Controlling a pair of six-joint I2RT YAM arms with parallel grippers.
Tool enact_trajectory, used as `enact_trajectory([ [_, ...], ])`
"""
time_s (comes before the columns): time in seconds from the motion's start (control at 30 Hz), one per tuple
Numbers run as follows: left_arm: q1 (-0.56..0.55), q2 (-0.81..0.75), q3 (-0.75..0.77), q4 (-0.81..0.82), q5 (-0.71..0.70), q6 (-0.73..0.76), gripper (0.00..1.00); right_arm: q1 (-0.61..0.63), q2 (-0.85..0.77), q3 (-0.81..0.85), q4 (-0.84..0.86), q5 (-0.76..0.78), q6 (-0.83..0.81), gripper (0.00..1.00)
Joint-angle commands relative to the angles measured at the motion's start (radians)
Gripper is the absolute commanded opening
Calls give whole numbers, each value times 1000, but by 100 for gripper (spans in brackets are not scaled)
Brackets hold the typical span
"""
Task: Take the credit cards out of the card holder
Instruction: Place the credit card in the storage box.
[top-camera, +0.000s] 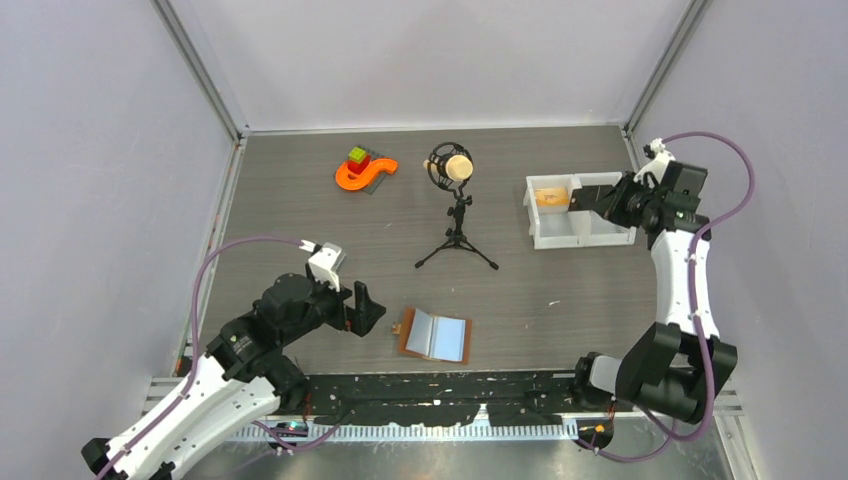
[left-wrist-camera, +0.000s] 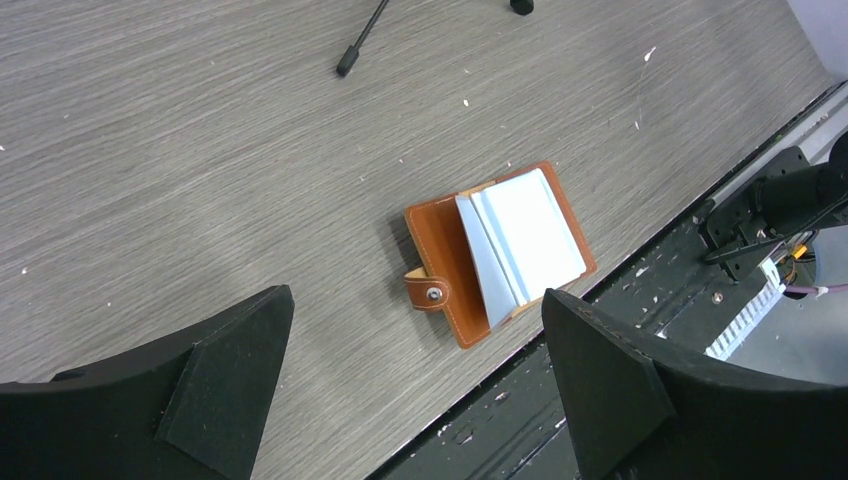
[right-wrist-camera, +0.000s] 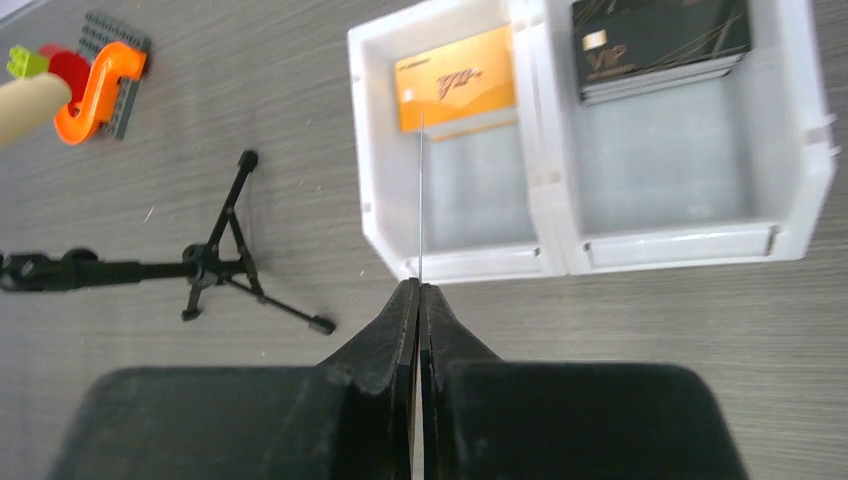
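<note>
The card holder (top-camera: 436, 335) lies open near the table's front edge, brown leather outside and pale blue-grey inside; it also shows in the left wrist view (left-wrist-camera: 500, 250), tab to the left. My left gripper (top-camera: 366, 308) is open and empty, just left of the holder and above the table (left-wrist-camera: 415, 335). My right gripper (top-camera: 583, 200) is shut on a dark credit card (top-camera: 598, 190), seen edge-on as a thin line (right-wrist-camera: 421, 200), over the white bin (top-camera: 556, 240). An orange card (right-wrist-camera: 455, 80) lies in the bin's left compartment. Black cards (right-wrist-camera: 660, 40) lie in its right one.
A small microphone on a black tripod (top-camera: 455, 215) stands mid-table. An orange S-shaped toy with coloured bricks (top-camera: 362, 172) sits at the back left. Grey walls enclose the table on three sides. A black rail (top-camera: 450, 385) runs along the front edge.
</note>
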Motion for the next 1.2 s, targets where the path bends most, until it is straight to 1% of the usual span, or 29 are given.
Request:
enact_trajectory([
  [0.0, 1, -25, -24, 27, 19, 12, 99, -49, 78, 127, -11, 16, -53, 5],
  [0.17, 1, -11, -28, 18, 17, -3, 100, -88, 209, 250, -39, 34, -79, 5],
  [0.3, 1, 2, -23, 20, 16, -21, 100, -92, 305, 337, -82, 77, -112, 5],
  [0.47, 1, 28, -5, 39, 2, -25, 100, -92, 406, 418, -89, 96, -122, 5],
  [0.83, 0, 172, 46, 68, 16, 5, 100, -91, 527, 491, -104, 53, -190, 5],
  [1.07, 1, 197, 50, 85, 12, 12, 100, -88, 606, 529, -122, -20, -208, 5],
  [1.17, 1, 205, 52, 90, 11, 12, 100, -84, 639, 551, -150, -29, -220, 5],
])
